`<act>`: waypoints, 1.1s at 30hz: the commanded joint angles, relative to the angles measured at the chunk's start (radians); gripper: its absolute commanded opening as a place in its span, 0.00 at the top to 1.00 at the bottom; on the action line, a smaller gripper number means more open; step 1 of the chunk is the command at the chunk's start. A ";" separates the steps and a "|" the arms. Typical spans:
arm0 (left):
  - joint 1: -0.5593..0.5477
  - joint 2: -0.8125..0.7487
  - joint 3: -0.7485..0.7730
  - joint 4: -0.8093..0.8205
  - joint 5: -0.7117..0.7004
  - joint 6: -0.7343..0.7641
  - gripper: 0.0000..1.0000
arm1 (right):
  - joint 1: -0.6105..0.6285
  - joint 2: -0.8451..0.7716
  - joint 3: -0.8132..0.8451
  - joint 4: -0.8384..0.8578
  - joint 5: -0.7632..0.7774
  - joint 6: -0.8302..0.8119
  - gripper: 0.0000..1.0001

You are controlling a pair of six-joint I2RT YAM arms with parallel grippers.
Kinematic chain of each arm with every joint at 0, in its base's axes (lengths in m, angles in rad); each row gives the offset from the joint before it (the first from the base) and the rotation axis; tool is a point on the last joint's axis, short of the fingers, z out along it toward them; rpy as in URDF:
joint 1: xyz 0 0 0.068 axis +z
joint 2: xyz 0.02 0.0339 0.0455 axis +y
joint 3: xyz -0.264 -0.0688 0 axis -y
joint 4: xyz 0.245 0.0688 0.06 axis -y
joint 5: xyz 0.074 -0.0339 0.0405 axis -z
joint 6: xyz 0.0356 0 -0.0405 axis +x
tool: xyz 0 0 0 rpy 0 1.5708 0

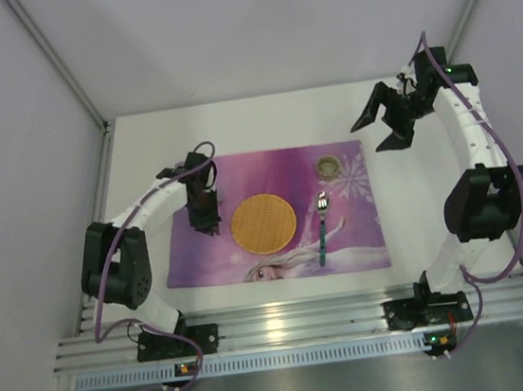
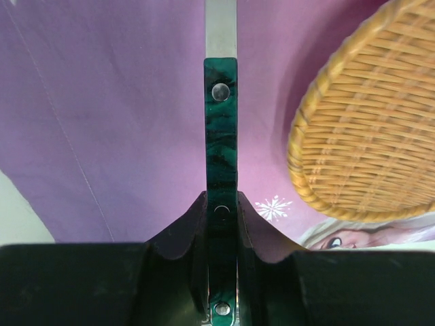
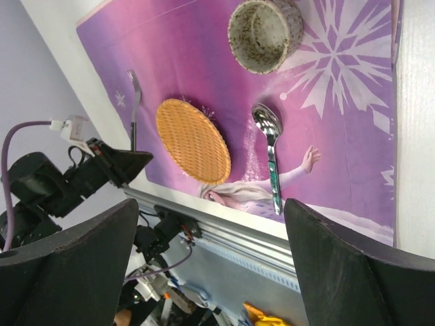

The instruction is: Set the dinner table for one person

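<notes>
My left gripper is shut on the green handle of a fork. It holds the fork low over the left part of the purple placemat, tines pointing away from me. A round wicker plate lies just right of it. A spoon with a green handle lies right of the plate. A small cup stands behind the spoon. The placemat lies on the white dinner table. My right gripper hangs open and empty above the table's back right.
The placemat's near edge runs close to the aluminium rail at the table's front. Grey walls close in the back and both sides. Bare white tabletop shows behind the placemat and to its right.
</notes>
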 commanded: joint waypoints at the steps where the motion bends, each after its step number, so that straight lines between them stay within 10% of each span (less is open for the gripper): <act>1: 0.007 0.009 -0.015 -0.030 0.010 -0.029 1.00 | 0.003 -0.030 0.002 0.038 -0.022 -0.016 0.13; 11: 0.007 0.053 -0.053 -0.046 -0.023 -0.088 1.00 | 0.008 -0.033 -0.010 0.031 -0.022 -0.022 0.13; 17: 0.007 0.067 -0.053 -0.090 -0.091 -0.118 0.52 | 0.008 -0.036 -0.021 0.026 -0.017 -0.026 0.13; 33: 0.007 0.043 0.160 -0.184 -0.139 -0.091 0.29 | 0.009 -0.072 0.037 0.064 -0.019 0.003 0.13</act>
